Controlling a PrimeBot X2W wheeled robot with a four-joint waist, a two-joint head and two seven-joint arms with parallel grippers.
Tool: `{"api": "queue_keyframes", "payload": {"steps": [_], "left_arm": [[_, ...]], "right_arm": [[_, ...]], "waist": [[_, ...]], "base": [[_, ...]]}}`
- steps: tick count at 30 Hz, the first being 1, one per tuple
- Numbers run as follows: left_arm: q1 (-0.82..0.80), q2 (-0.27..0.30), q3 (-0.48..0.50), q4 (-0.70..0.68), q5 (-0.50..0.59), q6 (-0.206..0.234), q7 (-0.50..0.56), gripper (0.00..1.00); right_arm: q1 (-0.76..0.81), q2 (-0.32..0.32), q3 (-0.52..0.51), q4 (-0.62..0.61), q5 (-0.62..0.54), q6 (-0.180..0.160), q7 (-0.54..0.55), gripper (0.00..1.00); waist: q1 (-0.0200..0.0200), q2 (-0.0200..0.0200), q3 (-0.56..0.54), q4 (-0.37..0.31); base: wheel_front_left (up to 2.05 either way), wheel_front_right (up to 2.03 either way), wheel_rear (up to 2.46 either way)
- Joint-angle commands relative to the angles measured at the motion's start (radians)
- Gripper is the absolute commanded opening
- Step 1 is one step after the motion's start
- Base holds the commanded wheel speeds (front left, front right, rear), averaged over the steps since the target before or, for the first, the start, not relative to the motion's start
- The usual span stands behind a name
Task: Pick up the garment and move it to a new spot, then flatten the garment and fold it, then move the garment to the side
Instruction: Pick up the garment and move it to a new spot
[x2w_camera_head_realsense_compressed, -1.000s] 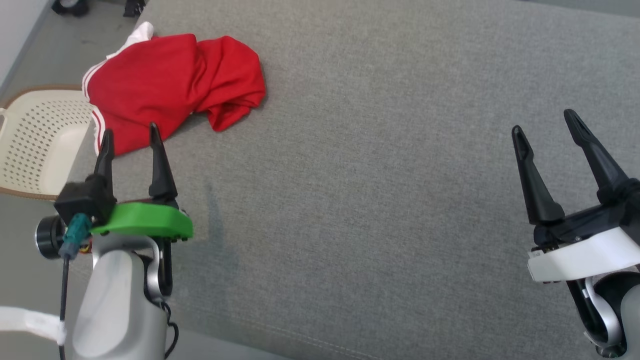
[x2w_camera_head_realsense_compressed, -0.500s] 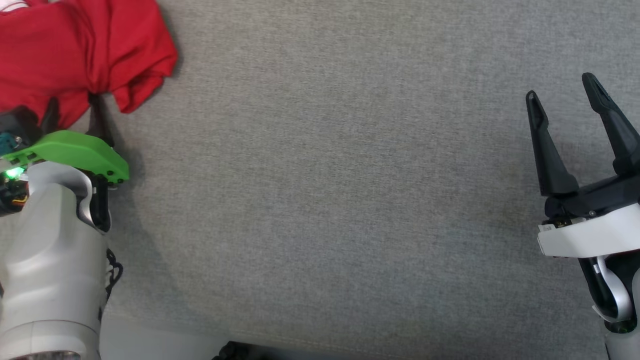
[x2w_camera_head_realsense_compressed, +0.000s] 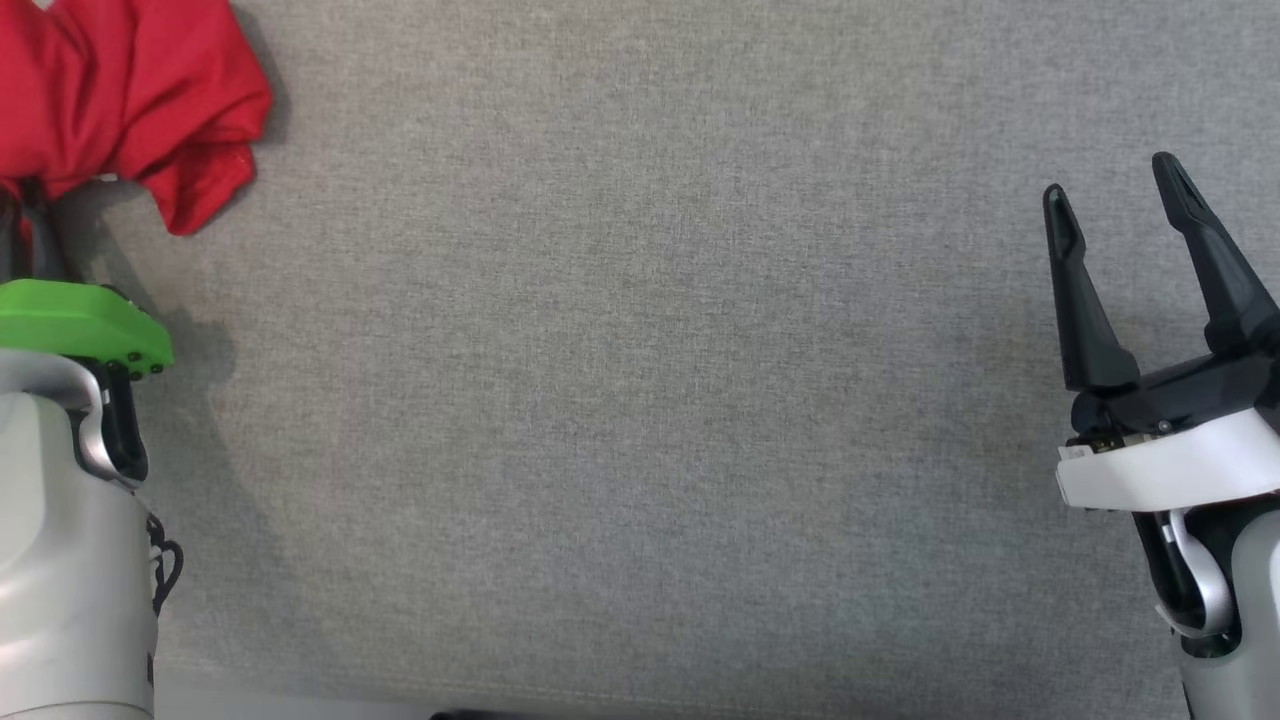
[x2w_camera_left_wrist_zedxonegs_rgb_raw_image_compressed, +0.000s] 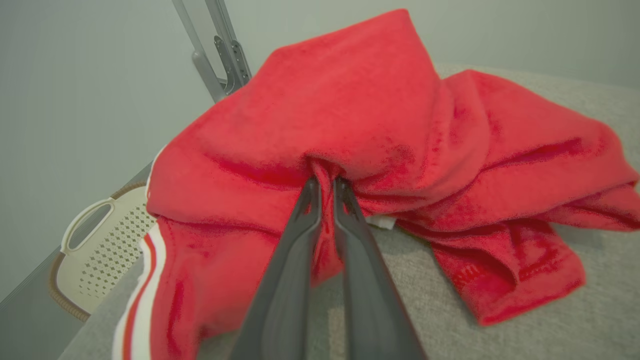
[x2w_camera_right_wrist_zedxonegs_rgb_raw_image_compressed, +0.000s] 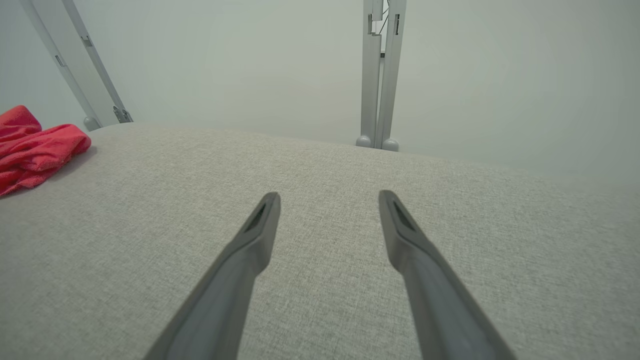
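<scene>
left gripper (x2w_camera_left_wrist_zedxonegs_rgb_raw_image_compressed: 324, 184) pinching a red garment (x2w_camera_left_wrist_zedxonegs_rgb_raw_image_compressed: 360, 100) fold; right gripper (x2w_camera_head_realsense_compressed: 1112, 185) fingers spread; basket (x2w_camera_left_wrist_zedxonegs_rgb_raw_image_compressed: 100, 250) far left, contents hidden.

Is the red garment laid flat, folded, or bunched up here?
Bunched up: the red garment lies in a rumpled heap on the grey surface, with the left gripper shut on a pinch of its cloth.

Bright, soft, even light with no glare; on the grey surface (x2w_camera_head_realsense_compressed: 640, 400) faint shadows fall to the right of the left arm (x2w_camera_head_realsense_compressed: 60, 520) and the garment (x2w_camera_head_realsense_compressed: 120, 90). In the left wrist view the red cloth looks oversaturated and grainy, and the left gripper's fingers (x2w_camera_left_wrist_zedxonegs_rgb_raw_image_compressed: 285, 300) near the lens are blurred
</scene>
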Motion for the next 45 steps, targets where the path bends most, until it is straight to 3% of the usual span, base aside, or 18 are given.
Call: {"api": "queue_keyframes", "payload": {"steps": [1,14,19,24,29,35,45], "left_arm": [[0.040,0.011,0.012,-0.044,0.018,0.009,0.000,0.00],[0.406,-0.038,0.051,-0.495,0.122,0.052,0.000,0.00],[0.551,-0.080,0.025,-0.629,0.139,0.065,0.007,0.00],[0.626,-0.124,-0.047,-0.734,0.141,0.046,0.052,0.00],[0.587,-0.151,-0.157,-0.743,0.152,0.000,0.090,0.00],[0.453,-0.174,-0.373,-0.661,0.171,-0.065,0.114,0.00],[0.282,-0.182,-0.692,-0.518,0.088,-0.089,0.115,0.00]], "right_arm": [[0.012,0.007,0.004,0.012,0.002,-0.002,-0.012,1.00],[0.089,0.053,0.057,0.103,0.020,-0.002,-0.074,1.00],[0.111,0.065,0.075,0.125,0.024,-0.002,-0.094,1.00],[0.116,0.078,0.077,0.126,0.031,-0.002,-0.099,1.00],[0.101,0.090,0.074,0.127,0.037,-0.002,-0.108,1.00],[0.081,0.114,0.072,0.146,0.053,-0.002,-0.137,1.00],[0.051,0.153,0.076,0.206,0.079,-0.002,-0.202,1.00]], "waist": [[-0.0001,0.0000,-0.091,0.012],[-0.0001,0.0000,-0.343,-0.041],[-0.0001,0.0000,-0.388,-0.098],[-0.0001,0.0000,-0.389,-0.168],[-0.0001,0.0000,-0.353,-0.262],[-0.0001,0.0000,-0.270,-0.393],[-0.0001,0.0000,-0.162,-0.528]], "base": [[0.00,0.00,0.00],[0.00,0.00,0.00],[0.00,0.00,0.00],[0.00,0.00,0.00],[0.00,0.00,0.00],[0.00,0.00,0.00],[0.00,0.00,0.00]]}}
